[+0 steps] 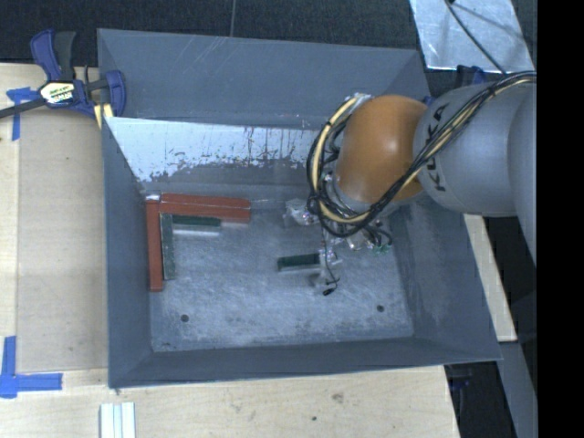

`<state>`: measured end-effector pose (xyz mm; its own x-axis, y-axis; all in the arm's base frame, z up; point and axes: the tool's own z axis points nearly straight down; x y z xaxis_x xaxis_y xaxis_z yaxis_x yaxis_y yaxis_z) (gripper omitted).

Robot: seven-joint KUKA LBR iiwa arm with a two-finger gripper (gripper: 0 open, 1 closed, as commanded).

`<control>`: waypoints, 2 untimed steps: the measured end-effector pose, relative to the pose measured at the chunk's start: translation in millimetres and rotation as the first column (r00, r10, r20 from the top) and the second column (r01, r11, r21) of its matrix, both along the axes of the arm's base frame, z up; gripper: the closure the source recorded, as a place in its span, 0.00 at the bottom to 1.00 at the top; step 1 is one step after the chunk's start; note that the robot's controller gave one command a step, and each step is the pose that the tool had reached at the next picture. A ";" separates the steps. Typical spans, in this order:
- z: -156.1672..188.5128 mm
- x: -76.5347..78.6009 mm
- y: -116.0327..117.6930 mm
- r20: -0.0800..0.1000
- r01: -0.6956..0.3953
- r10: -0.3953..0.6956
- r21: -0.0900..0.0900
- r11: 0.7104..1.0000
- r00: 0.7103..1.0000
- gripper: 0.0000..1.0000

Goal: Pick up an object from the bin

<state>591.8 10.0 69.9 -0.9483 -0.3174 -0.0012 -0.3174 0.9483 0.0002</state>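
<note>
Camera view, from above: the arm enters from the right and sets its gripper low over the floor of the grey metal bin, right of centre. Whether the gripper is apart or together cannot be told from this angle, and nothing can be seen held in it.

The nearest thing is a small dark green strip, flat and oblong, lying just beside the gripper on its left. Contact cannot be confirmed. Judged by position, this strip is the likely pick.

A pale, shiny, crumpled piece lies near the back wall, partly under the cables that loop round the smooth orange cover.

Well apart, at the left, two reddish-brown bars form an L, with thinner green and grey bars inside the corner.

The bin floor is matt and speckled; the back wall is scratched.
</note>
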 end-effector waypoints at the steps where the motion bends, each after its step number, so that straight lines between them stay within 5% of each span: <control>1: 2.1 1.9 0.5 0.005 0.001 -0.002 0.002 1.000 1.000 1.00; 2: 173.2 4.4 -15.1 0.009 -0.004 0.004 -0.001 1.000 1.000 1.00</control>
